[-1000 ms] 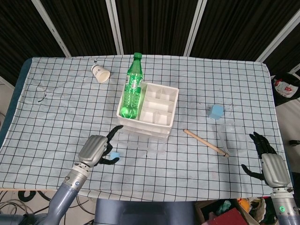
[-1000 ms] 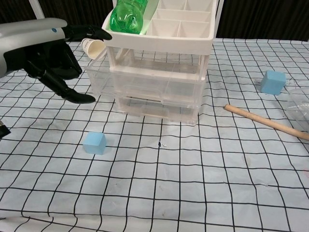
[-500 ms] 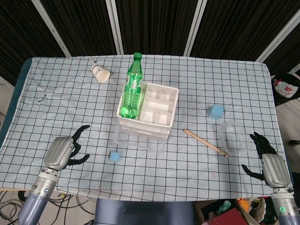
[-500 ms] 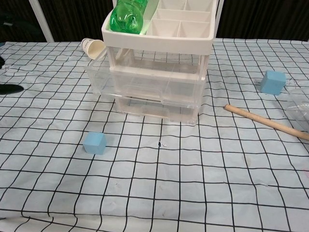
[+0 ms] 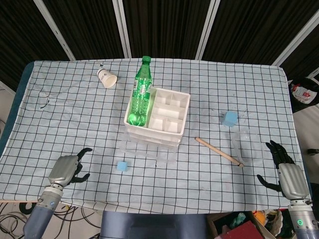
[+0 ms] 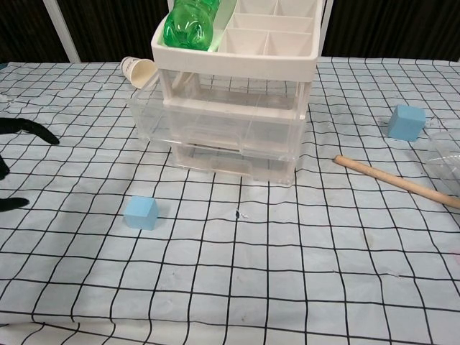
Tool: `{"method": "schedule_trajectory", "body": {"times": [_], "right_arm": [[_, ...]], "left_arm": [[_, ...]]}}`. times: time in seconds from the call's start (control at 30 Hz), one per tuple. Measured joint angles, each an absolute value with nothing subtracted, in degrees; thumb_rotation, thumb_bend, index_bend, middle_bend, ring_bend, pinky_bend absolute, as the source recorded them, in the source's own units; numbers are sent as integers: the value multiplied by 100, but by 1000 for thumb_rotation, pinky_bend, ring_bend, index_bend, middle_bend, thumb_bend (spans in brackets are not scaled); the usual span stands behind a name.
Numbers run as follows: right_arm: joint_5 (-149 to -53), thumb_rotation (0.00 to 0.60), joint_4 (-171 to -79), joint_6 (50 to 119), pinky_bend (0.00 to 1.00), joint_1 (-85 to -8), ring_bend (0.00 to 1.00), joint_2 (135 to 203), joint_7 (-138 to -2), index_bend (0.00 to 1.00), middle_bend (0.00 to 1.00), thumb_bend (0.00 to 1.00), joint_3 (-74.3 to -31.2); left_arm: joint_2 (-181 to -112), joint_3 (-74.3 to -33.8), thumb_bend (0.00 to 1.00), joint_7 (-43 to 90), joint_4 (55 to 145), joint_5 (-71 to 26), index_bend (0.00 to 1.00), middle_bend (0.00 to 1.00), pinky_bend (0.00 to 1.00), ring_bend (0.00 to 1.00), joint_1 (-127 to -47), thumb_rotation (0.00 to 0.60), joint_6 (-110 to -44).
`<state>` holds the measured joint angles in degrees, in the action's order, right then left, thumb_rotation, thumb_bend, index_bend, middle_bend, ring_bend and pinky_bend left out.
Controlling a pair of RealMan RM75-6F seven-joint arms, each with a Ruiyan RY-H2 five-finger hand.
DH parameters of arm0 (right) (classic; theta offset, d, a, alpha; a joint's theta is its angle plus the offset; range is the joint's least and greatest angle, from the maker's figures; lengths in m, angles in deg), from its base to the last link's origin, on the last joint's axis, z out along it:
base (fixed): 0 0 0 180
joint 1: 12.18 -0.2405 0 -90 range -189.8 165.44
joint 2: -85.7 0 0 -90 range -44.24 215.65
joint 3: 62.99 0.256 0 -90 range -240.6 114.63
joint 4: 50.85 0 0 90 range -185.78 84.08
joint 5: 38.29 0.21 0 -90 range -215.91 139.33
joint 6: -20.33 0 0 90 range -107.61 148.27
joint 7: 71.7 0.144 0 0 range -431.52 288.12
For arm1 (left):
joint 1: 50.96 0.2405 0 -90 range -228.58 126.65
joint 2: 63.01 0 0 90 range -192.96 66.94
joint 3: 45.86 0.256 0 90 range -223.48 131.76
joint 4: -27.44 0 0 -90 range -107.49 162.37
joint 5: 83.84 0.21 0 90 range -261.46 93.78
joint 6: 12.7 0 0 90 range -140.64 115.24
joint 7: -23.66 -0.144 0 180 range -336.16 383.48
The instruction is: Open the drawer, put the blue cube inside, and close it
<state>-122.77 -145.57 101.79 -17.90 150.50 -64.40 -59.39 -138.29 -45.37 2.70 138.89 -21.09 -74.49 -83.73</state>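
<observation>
The left hand had drawn back from the drawer unit to the near left corner of the desk, fingers spread and holding nothing. The upper drawer looked pulled out slightly, so opening seemed partly done. The blue cube lay on the desk in front of the drawers, near that hand but apart from it. The right hand rested released at the far right edge

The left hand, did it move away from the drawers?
Yes. The left hand was right beside the drawers and above the small blue cube; now it sits far to the left of both, near the table's front-left edge.
</observation>
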Motion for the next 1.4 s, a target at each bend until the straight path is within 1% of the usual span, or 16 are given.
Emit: {"method": "schedule_trajectory", "body": {"times": [0.13,0.33,0.57,0.87,1.2,1.27,1.4], "right_arm": [[-12275,600,-14556,10178,187,-1789,0,15049,-6428,0,0,185,-5937],[-12280,600,-14553,10180,187,-1788,0,15049,-6423,0,0,185,-5938],[-12269,600,-14550,10173,187,-1788,0,15047,-6408,0,0,185,-5934],[-12274,600,-14543,10189,187,-1782,0,15047,-6381,0,0,184,-5927],[-12296,600,-14539,10206,187,-1778,0,15047,-6376,0,0,185,-5930],[-12305,600,-14538,10217,187,-1776,0,15049,-6381,0,0,185,-5929],[-12299,600,-14540,10214,187,-1773,0,15049,-6370,0,0,185,-5930]], "left_arm": [[-14252,-4685,246,-211,13733,-2628,213,1000,959,1000,-7640,600,-8208],[-14770,-4955,258,-633,13545,-3244,254,1000,960,1000,-7930,600,-8040],[-15221,-5199,258,-822,13363,-3554,270,1000,961,1000,-8236,600,-7880],[-15587,-5275,272,-1173,13202,-3937,308,1000,961,1000,-8530,600,-7776],[-15732,-5234,279,-1372,13087,-4212,338,1000,961,1000,-8647,600,-7879],[-15766,-5221,295,-1381,13054,-4238,358,1000,961,1000,-8662,600,-7876],[-15849,-5212,360,-1353,12996,-4243,459,1000,966,1000,-8677,600,-7879]]}}
